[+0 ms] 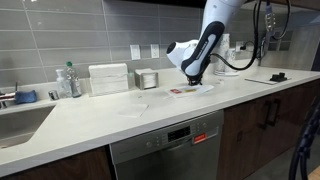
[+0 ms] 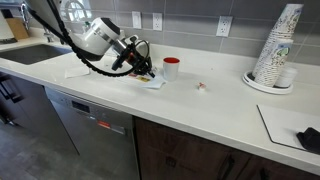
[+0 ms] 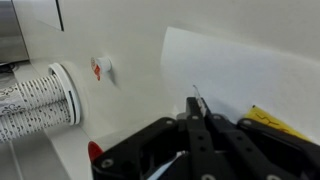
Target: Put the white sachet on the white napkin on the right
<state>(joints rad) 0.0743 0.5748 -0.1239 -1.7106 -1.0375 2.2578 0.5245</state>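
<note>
The white sachet lies on the bare counter (image 2: 225,108), near the foot of the stack of paper cups (image 3: 35,100) and well apart from the white napkin (image 3: 250,70). So nothing of the task looks done: pickup, carry and placing are all left. The sachet is too small to read surely; in the wrist view its red-marked side seems to be toward the cups. The gripper (image 3: 195,108) hangs low over the napkin, fingers clenched together, apparently on something thin
</note>
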